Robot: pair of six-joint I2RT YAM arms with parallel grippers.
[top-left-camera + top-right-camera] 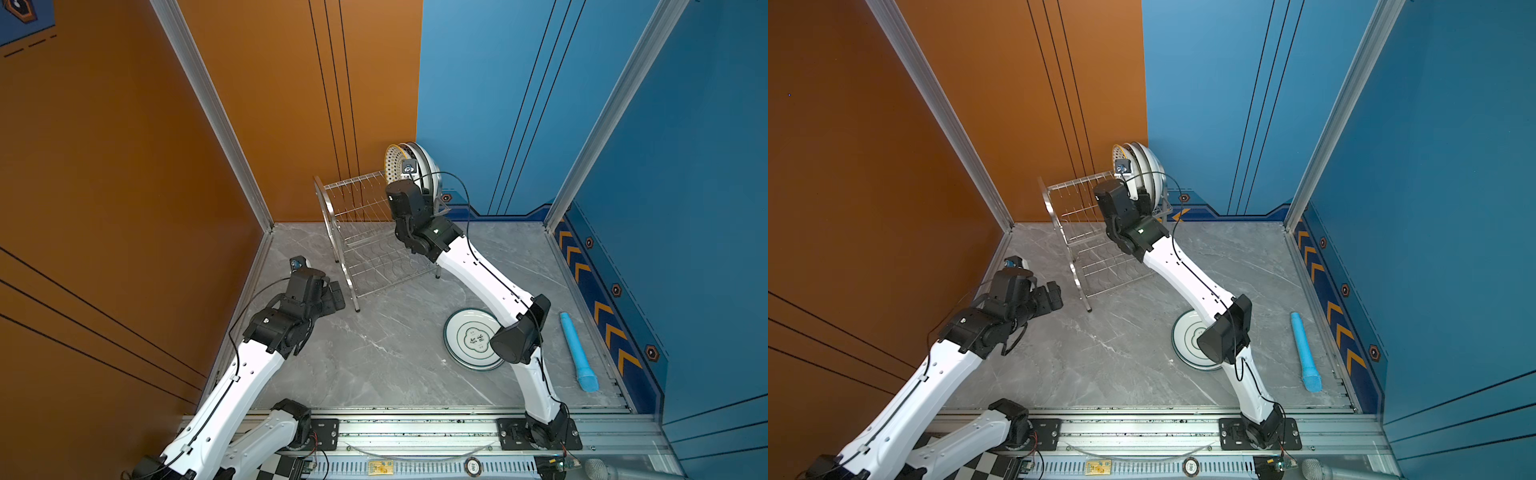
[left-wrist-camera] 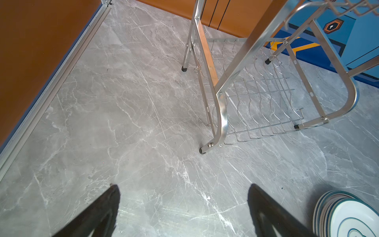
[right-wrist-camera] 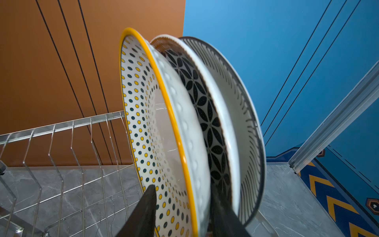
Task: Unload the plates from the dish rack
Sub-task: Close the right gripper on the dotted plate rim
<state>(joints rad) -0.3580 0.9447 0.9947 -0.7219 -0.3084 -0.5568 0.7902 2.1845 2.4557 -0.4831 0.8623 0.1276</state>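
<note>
Three plates stand upright at the right end of the dish rack's [image 1: 365,232] [image 1: 1075,232] [image 3: 61,143] top tier. They are a yellow-rimmed dotted plate [image 3: 143,123] [image 1: 392,162], a black flower-patterned plate [image 3: 201,98] and a black-striped plate [image 3: 242,102]. My right gripper [image 3: 182,187] is closing on the dotted plate's lower rim, one finger on its face and one behind it. In both top views the wrist hides those fingers. A stack of teal-rimmed plates [image 1: 469,340] [image 1: 1185,336] [image 2: 344,213] lies flat on the table. My left gripper [image 2: 183,185] [image 1: 336,297] hangs open and empty left of the rack.
A light blue cylinder [image 1: 577,353] [image 1: 1306,353] lies near the right wall. Orange and blue walls close in the grey marble table [image 1: 374,353]. The rack's lower tier [image 2: 256,102] holds nothing. My right forearm passes over the plate stack.
</note>
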